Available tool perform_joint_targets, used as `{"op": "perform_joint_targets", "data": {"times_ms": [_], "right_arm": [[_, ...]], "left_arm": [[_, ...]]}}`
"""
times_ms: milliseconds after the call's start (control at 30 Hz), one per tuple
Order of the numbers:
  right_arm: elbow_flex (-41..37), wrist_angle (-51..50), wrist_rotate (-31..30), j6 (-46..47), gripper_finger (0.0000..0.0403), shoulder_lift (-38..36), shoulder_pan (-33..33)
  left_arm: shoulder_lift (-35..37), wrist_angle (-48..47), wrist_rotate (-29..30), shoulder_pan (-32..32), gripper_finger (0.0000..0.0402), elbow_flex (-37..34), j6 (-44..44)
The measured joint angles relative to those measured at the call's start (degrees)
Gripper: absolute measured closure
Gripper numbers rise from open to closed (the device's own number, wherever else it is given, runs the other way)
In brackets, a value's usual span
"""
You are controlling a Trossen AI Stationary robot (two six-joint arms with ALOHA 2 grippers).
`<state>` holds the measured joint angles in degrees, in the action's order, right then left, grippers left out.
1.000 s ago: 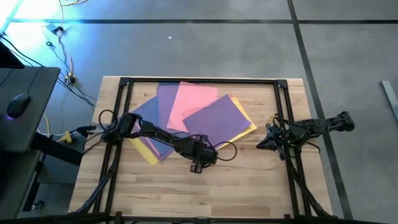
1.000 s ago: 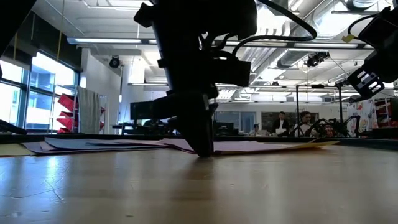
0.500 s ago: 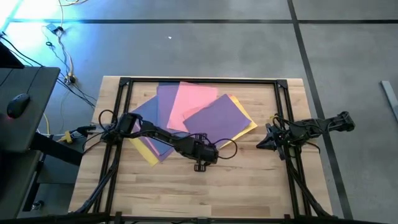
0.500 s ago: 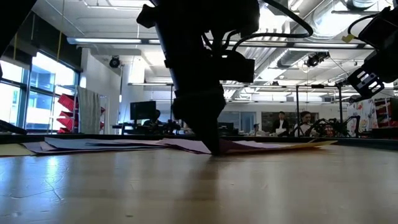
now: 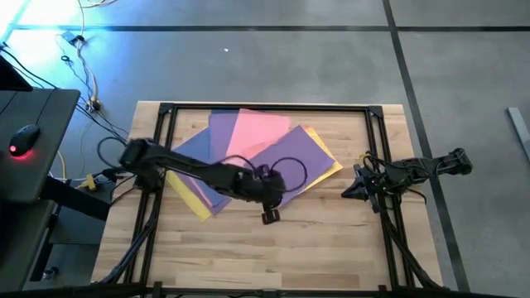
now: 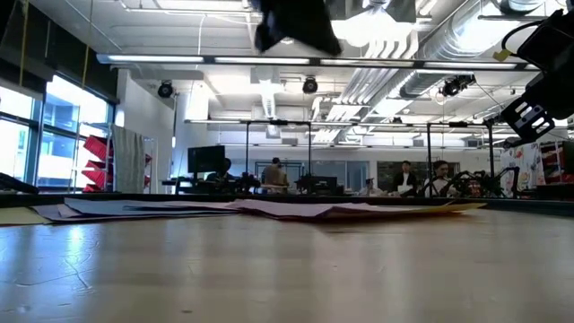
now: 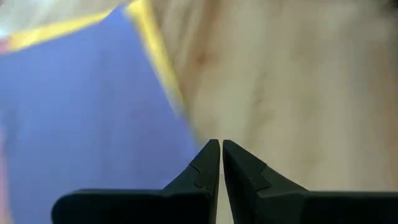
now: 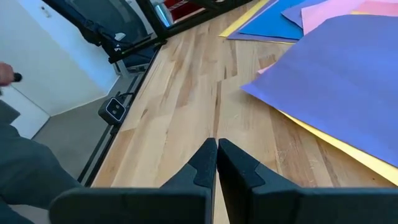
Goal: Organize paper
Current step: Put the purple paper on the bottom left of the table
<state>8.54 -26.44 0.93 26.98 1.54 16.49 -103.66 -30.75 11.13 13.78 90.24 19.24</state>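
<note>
So my left tool (image 5: 270,213) is clenched shut on nothing, hanging above the table (image 5: 331,240) just past the near edge of the paper (image 5: 257,153). Those sheets lie in a loose overlapping pile on the far half, purple one (image 5: 290,161) on top, pink (image 5: 257,132) and yellow (image 5: 192,199) peeking out. Right tool (image 5: 348,192) is clenched empty too, parked at the right side.
</note>
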Motion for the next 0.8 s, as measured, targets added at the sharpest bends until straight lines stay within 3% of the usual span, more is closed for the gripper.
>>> {"op": "perform_joint_targets", "data": {"times_ms": [233, 400, 500, 633, 800], "right_arm": [[0.0, 0.0, 0.0, 0.0, 0.0403, 0.0, 0.0], [0.0, 0.0, 0.0, 0.0, 0.0403, 0.0, 0.0], [0.0, 0.0, 0.0, 0.0, 0.0403, 0.0, 0.0], [0.0, 0.0, 0.0, 0.0, 0.0403, 0.0, 0.0], [0.0, 0.0, 0.0, 0.0, 0.0403, 0.0, 0.0]], "left_arm": [[-2.8, -1.0, -2.6, -0.3, 0.0388, -0.6, -7.4], [-8.6, -1.4, -7.4, 0.4, 0.0324, -0.6, -17.0], [-12.0, -0.9, -4.1, 1.2, 0.027, -0.6, -20.8], [-15.9, 0.3, 1.8, 1.8, 0.0202, -0.6, -19.4], [-20.0, 0.3, 10.1, 1.9, 0.0155, -0.6, -14.6]]}}
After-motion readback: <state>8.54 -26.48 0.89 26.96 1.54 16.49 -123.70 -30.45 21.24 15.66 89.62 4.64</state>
